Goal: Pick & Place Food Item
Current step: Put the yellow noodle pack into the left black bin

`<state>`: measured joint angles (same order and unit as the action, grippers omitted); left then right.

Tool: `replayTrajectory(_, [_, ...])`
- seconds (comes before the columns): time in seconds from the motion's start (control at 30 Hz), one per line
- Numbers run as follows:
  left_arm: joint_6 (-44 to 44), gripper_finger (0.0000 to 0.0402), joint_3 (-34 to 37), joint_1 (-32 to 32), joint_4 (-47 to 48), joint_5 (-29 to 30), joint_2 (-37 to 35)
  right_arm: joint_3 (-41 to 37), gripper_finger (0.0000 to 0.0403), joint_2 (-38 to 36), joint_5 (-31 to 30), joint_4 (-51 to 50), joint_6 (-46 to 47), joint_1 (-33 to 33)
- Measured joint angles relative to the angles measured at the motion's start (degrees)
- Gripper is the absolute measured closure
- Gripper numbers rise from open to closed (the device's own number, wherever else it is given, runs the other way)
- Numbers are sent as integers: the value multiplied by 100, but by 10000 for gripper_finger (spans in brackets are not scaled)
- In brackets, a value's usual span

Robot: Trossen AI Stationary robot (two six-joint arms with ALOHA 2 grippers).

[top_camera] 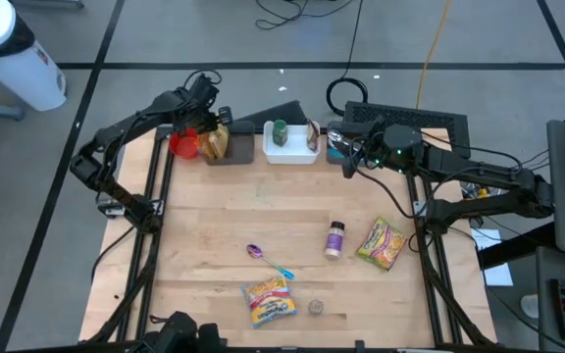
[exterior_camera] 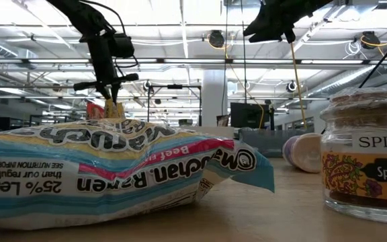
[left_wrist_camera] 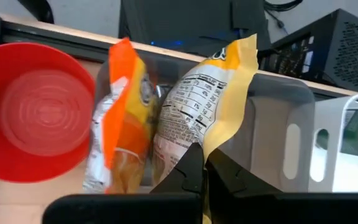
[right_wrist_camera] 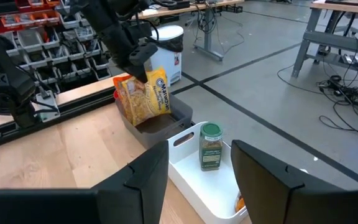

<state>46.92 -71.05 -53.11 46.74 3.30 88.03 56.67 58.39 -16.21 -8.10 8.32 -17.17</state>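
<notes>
My left gripper (top_camera: 214,126) hangs over the grey bin (top_camera: 240,152) at the table's far side, shut on a yellow ramen packet (left_wrist_camera: 194,106). The packet stands in the bin beside an orange packet (left_wrist_camera: 123,124). A red bowl (top_camera: 182,145) sits just left of the bin. Both the packet (right_wrist_camera: 149,93) and that gripper (right_wrist_camera: 138,59) also show in the right wrist view. My right gripper (right_wrist_camera: 199,149) is open and empty, above the table's far side to the right of the white bin (top_camera: 292,152), which holds a green-lidded spice jar (right_wrist_camera: 211,146). My left gripper pinches the yellow packet's sealed upper edge (left_wrist_camera: 219,134) between its two fingers. The fingers come from above, pointing down. The packet hangs upright below them with its lower part inside the grey bin, against the orange packet. Whether it rests on the bin's floor I cannot tell.
On the table nearer the front lie a ramen packet (top_camera: 271,299), a second yellow packet (top_camera: 381,242), a spice jar on its side (top_camera: 334,238), a purple spoon (top_camera: 263,257) and a small jar (top_camera: 315,307). A black box (top_camera: 410,123) stands behind the far edge.
</notes>
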Motion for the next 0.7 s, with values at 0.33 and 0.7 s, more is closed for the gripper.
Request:
replayTrajectory(0.33, [84, 401, 0, -21, 410, 149, 0, 0, 236, 0, 0, 7, 2, 0])
replayTrajectory(0.7, [128, 401, 0, -18, 419, 174, 0, 0, 238, 0, 0, 9, 8, 1])
